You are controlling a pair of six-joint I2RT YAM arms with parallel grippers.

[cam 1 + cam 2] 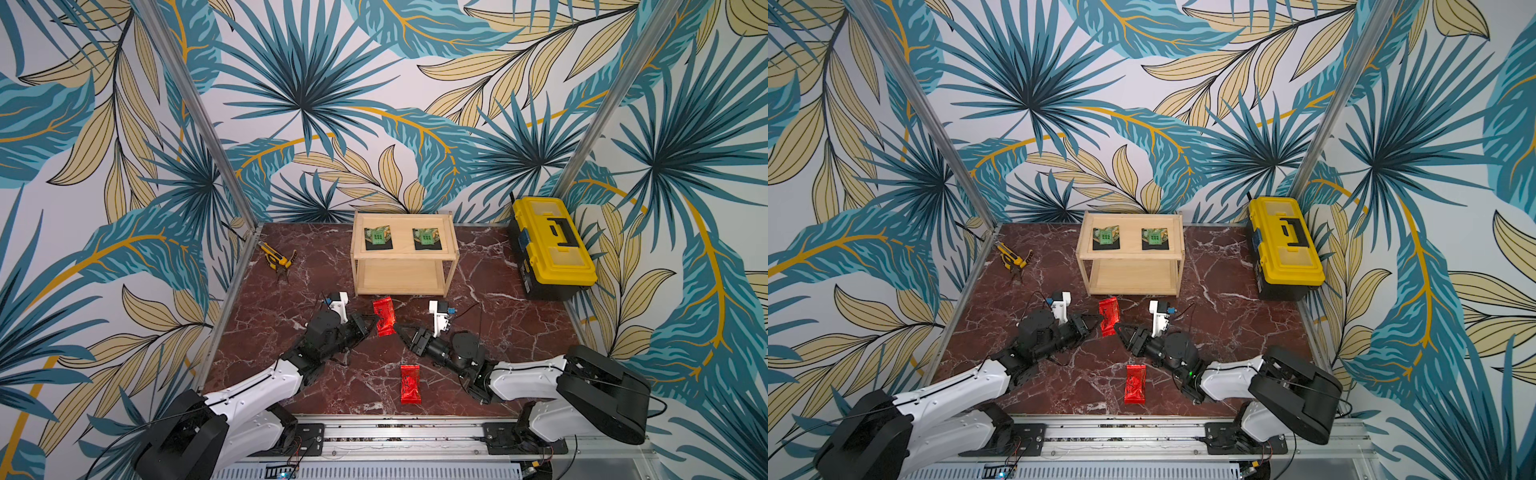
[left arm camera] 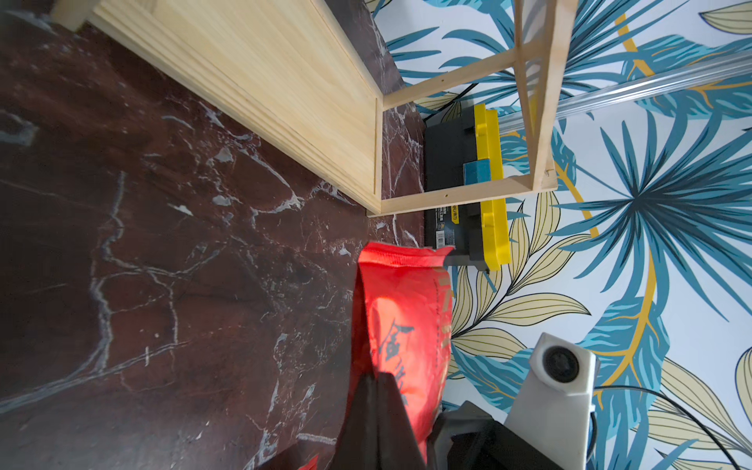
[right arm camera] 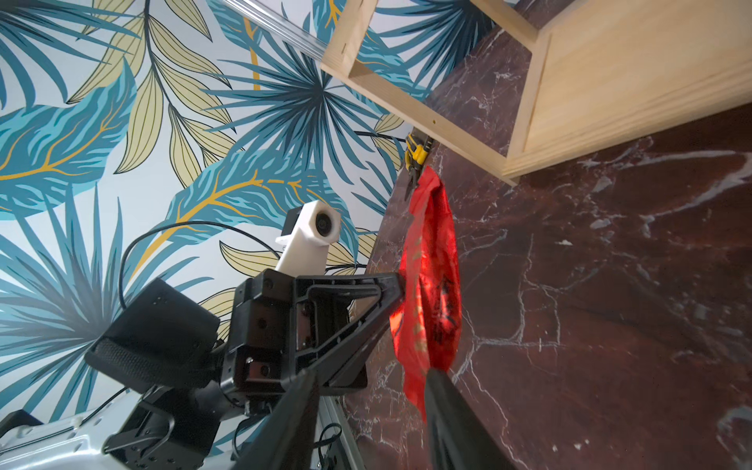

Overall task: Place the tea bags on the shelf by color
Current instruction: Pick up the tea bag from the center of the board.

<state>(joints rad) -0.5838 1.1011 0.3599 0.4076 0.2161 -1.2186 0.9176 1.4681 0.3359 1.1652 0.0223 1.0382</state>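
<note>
Already both green tea bags (image 1: 378,237) (image 1: 427,238) lie flat on the top tray of the shelf (image 1: 404,290), one toward each end, which leaves the lower tier bare and looks like the place meant for the red ones. The left hand (image 1: 371,323) is clenched on one long edge of a red tea bag (image 1: 383,316), holding it up off the counter (image 1: 498,320) just in front of the shelf; the left wrist view shows the foil (image 2: 401,321) pinched between the dark fingertips. The right hand (image 1: 400,330) reaches in from the opposite side with its fingers apart, one of them touching the packet's lower corner in the right wrist view (image 3: 431,280), probably to steady or re-grip the floppy foil so it can be slid in level under the top tray. The second red tea bag (image 1: 410,383) lies on the counter near the front rail, between the two arms, well apart from the shelf.
</note>
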